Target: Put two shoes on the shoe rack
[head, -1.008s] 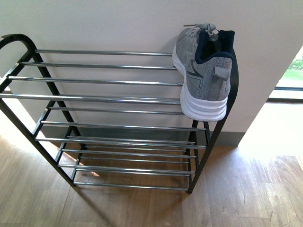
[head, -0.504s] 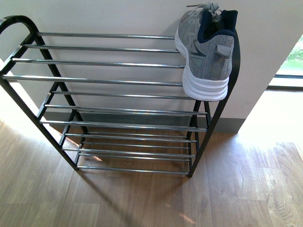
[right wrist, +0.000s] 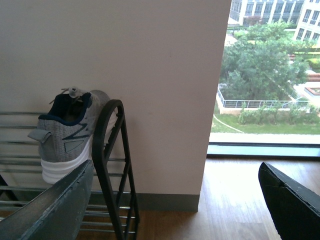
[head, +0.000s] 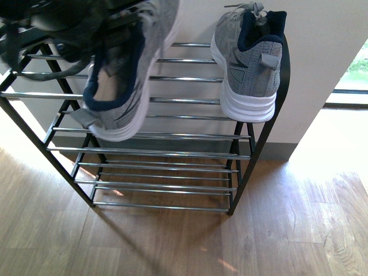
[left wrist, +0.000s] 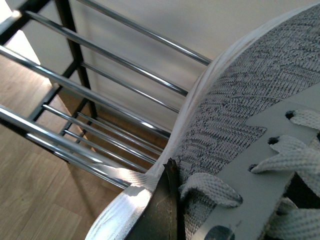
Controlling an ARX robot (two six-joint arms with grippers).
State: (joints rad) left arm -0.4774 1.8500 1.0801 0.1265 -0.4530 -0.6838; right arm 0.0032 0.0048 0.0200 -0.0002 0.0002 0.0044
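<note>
A second shoe (head: 123,80) now appears in the front view, in front of the left half of the shoe rack (head: 190,136). It hangs heel-down, with its sole turned toward the rack's right end. The left gripper (head: 57,26), dark and blurred, now shows at the rack's upper left corner, carrying it.

We count two grey sneakers: the shelved sneaker (head: 246,63) and the raised sneaker (head: 123,86). We count one shoe rack (head: 167,187). We count one window (right wrist: 270,75) in the right wrist view.
</note>
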